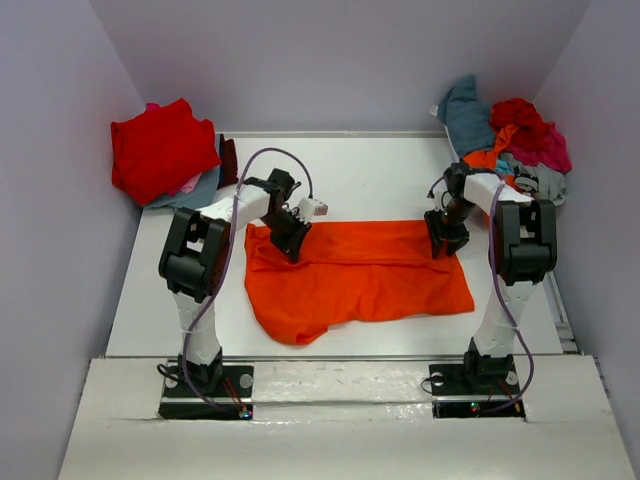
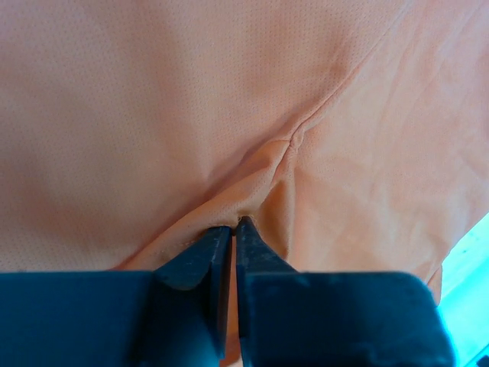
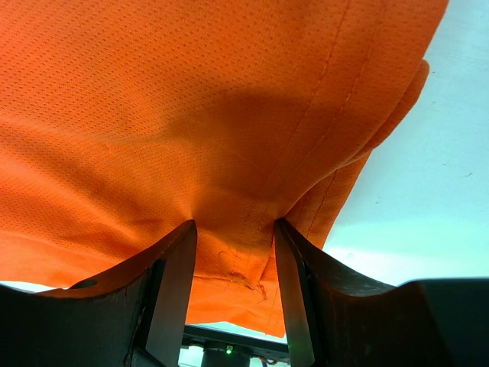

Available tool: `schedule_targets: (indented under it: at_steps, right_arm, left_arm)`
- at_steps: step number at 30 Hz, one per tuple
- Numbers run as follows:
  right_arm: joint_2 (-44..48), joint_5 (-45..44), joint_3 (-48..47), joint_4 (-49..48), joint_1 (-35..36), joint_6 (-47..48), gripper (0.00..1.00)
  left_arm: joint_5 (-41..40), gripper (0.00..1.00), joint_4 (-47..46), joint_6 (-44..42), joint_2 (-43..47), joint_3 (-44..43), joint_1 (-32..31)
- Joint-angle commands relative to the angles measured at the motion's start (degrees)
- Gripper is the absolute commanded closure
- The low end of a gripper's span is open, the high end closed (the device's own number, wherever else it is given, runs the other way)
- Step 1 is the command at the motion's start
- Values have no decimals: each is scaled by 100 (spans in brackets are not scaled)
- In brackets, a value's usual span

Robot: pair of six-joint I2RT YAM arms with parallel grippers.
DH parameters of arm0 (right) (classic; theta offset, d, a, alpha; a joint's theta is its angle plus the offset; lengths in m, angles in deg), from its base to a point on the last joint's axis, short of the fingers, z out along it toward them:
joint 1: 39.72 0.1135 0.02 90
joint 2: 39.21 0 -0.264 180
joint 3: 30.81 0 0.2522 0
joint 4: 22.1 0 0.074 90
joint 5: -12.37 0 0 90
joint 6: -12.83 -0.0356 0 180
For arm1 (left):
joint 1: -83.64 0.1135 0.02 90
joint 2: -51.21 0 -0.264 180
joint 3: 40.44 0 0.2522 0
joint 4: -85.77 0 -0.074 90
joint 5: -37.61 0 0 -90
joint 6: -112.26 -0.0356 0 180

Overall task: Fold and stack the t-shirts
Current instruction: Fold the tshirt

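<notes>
The white table [image 1: 370,175] in front of me carries an orange t-shirt [image 1: 370,280] spread wrinkled across its middle. At the far left corner a red t-shirt [image 1: 160,150] sits on top of grey and pink cloth. At the far right corner lies a loose heap of t-shirts [image 1: 510,135], teal, red, magenta and grey.
</notes>
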Motion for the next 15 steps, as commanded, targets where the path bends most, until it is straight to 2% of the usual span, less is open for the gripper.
schedule_targets:
  at_steps: [1, 15]
  right_arm:
    - [-54, -147, 96, -83, 6, 129, 49]
    - [-80, -112, 104, -118, 6, 138, 49]
  left_arm:
    - [-66, 92, 111, -38, 321, -112, 11]
    - [-840, 94, 524, -204, 1297, 196, -147]
